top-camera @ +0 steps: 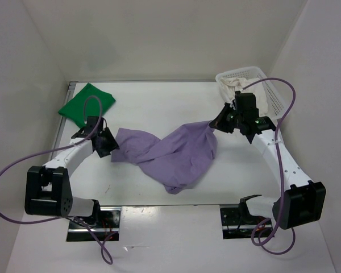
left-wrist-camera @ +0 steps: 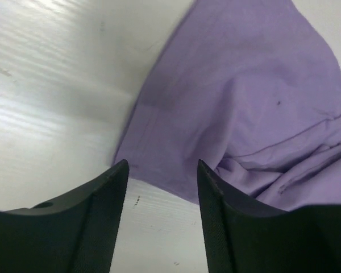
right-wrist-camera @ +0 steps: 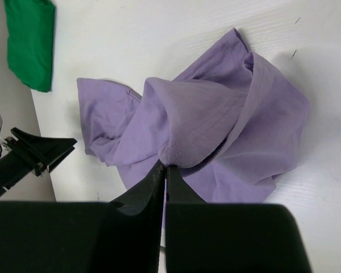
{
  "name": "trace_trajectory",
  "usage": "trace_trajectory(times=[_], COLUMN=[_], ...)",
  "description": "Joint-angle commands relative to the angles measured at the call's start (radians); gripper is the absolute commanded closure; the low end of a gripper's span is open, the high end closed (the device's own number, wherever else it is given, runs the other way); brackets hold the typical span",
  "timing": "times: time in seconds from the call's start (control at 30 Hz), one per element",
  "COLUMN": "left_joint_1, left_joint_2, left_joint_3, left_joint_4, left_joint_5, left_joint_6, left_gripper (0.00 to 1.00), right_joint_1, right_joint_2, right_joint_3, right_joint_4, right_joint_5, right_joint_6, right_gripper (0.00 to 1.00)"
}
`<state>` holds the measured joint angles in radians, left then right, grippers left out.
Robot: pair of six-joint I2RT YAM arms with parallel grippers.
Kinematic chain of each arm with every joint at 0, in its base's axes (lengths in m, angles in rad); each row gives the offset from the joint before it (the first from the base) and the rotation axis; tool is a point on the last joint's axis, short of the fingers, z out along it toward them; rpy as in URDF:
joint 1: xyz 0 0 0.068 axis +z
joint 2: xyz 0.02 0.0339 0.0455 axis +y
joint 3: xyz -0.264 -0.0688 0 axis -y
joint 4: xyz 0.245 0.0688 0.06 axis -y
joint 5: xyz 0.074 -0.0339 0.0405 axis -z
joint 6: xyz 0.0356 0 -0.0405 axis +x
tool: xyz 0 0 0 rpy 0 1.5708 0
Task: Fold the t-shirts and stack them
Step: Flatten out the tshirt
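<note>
The lavender t-shirt [top-camera: 170, 153] lies crumpled across the middle of the table. My right gripper [top-camera: 219, 122] is shut on its right edge and holds that part lifted; the pinched fold shows in the right wrist view [right-wrist-camera: 182, 153]. My left gripper [top-camera: 109, 145] is open and empty at the shirt's left corner [left-wrist-camera: 159, 165], just short of the cloth. The green t-shirt [top-camera: 86, 104] lies folded at the far left and also shows in the right wrist view [right-wrist-camera: 29, 42]. The cream t-shirt [top-camera: 251, 90] sits in the basket.
A white mesh basket [top-camera: 261, 74] stands at the far right corner behind my right arm. White walls close in the table on three sides. Purple cables loop from both arms.
</note>
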<state>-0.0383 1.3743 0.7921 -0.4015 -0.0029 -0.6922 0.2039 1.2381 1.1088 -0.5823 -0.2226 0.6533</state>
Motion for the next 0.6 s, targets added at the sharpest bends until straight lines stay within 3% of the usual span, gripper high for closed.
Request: trace_trajectory(times=[0.0,0.17,0.23,0.43,0.57], left_joint_1=[-0.002,-0.024,-0.034,-0.055,-0.055], left_joint_2=[-0.029,0.046,0.068,0.109,0.109], left_joint_3=[-0.01,-0.019,-0.03,-0.06,-0.07], left_joint_4=[-0.022,-0.013,-0.013,0.012,0.044], left_joint_5=[-0.107,-0.108,-0.118,-0.131,-0.131], left_joint_6=[-0.05,-0.063,-0.082,-0.101,-0.101], left_gripper=[0.44,0.51,0.58,0.59,0.89], right_joint_1=[-0.008,-0.008,-0.008,-0.008,-0.008], right_joint_2=[-0.031,-0.031,-0.031,-0.031,-0.04], right_joint_3=[0.02,0.002,0.002,0.002,-0.007], right_joint_4=[0.055,0.073,0.084,0.084,0.093], right_joint_5=[-0.012,-0.035,-0.046,-0.057,-0.077], right_joint_6=[-0.021,-0.021,-0.021,-0.021,-0.021], right_gripper=[1.0,1.0,1.0,1.0,1.0])
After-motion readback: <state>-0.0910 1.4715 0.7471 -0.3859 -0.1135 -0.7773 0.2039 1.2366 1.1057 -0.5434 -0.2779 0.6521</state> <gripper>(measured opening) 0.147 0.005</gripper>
